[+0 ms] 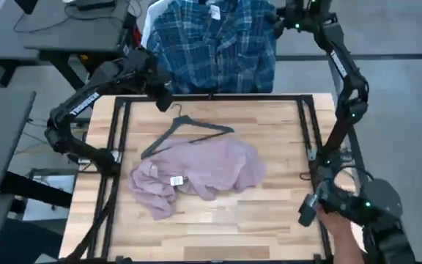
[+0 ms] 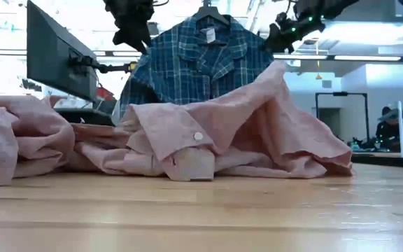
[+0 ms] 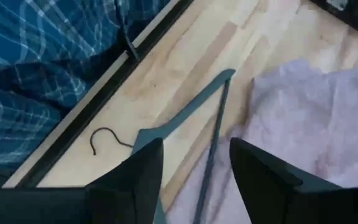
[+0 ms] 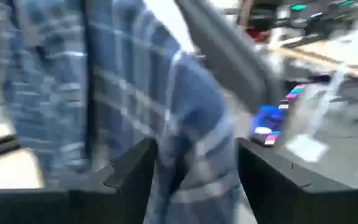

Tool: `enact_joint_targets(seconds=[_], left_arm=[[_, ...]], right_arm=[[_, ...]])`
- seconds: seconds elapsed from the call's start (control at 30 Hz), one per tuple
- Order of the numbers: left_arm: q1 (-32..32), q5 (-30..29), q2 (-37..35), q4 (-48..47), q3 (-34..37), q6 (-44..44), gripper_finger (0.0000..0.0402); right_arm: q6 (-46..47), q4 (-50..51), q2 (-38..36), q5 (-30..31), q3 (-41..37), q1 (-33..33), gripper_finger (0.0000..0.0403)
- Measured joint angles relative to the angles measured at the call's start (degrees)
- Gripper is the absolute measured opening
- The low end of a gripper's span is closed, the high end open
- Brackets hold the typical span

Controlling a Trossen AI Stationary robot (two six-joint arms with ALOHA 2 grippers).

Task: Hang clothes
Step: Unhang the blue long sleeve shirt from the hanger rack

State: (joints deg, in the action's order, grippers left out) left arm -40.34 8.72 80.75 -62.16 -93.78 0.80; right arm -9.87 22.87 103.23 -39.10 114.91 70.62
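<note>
The blue-and-white plaid shirt (image 1: 211,44) hangs by its shoulders on a dark hanger (image 2: 208,12) beyond the table's far edge. The dusty pink shirt (image 1: 204,172) lies crumpled on the table's middle. A dark hanger (image 1: 189,132) lies flat just beyond the pink shirt, its bar end at the cloth's edge. My left gripper (image 3: 194,180) is open and hovers above that hanger, near its hook (image 3: 104,140). My right gripper (image 4: 194,174) is open at the plaid shirt's right shoulder (image 1: 269,26), with plaid cloth (image 4: 185,143) ahead between its fingers. The white shirt is partly in view behind the plaid shirt. My right gripper stands open at the plaid shirt's right side, level with its shoulder. Whether a finger touches the cloth cannot be told.
A black frame (image 1: 211,97) runs around the wooden table top (image 1: 218,227). A person's hand (image 1: 343,238) shows at the table's near right corner by the right arm's base. Bare wood lies in front of the pink shirt (image 2: 243,133).
</note>
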Motion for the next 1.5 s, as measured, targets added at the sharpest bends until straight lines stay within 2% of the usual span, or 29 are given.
enact_joint_targets(seconds=[0.3, 0.53, 0.63, 0.73, 0.77, 0.9, 1.1, 1.23, 1.5], left_arm=[[0.00, -2.21, -0.01, 0.05, 0.00, -0.09, 0.0168], [0.00, -2.41, 0.00, 0.18, 0.00, -0.41, 0.0168], [0.00, -2.41, 0.00, 0.16, 0.00, -0.98, 0.0168], [0.02, -2.40, -0.01, -0.03, 0.02, -1.37, 0.0168], [0.02, -2.39, -0.02, -0.04, 0.02, -1.52, 0.0168], [0.02, -2.39, 0.00, -0.08, 0.02, -1.62, 0.0168], [0.02, -2.37, 0.00, -0.10, 0.02, -1.51, 0.0168], [0.02, -2.37, -0.02, -0.07, 0.02, 0.12, 0.0168], [0.02, -3.11, -0.42, 2.93, -0.18, 0.70, 0.0168]], right_arm=[[4.00, -1.26, -1.82, -11.76, 0.11, -4.99, 0.0180], [1.50, -0.95, -0.12, -8.24, 0.09, -7.97, 0.0164], [0.78, -1.08, 0.68, -6.56, 0.09, -8.34, 0.0119], [-0.05, -1.04, 0.80, -5.73, 0.04, -8.12, 0.0037], [-0.69, -0.94, 0.67, -5.54, 0.04, -7.85, 0.0023], [-0.98, 0.08, -1.29, -2.22, -0.02, -7.06, 0.0021], [-2.47, 1.06, -6.70, -1.40, -0.11, -5.53, 0.0021], [-3.97, 6.07, -10.11, -0.12, -0.11, -5.29, 0.0021], [-5.61, 15.39, -17.21, 0.95, 0.00, -10.15, 0.0021]])
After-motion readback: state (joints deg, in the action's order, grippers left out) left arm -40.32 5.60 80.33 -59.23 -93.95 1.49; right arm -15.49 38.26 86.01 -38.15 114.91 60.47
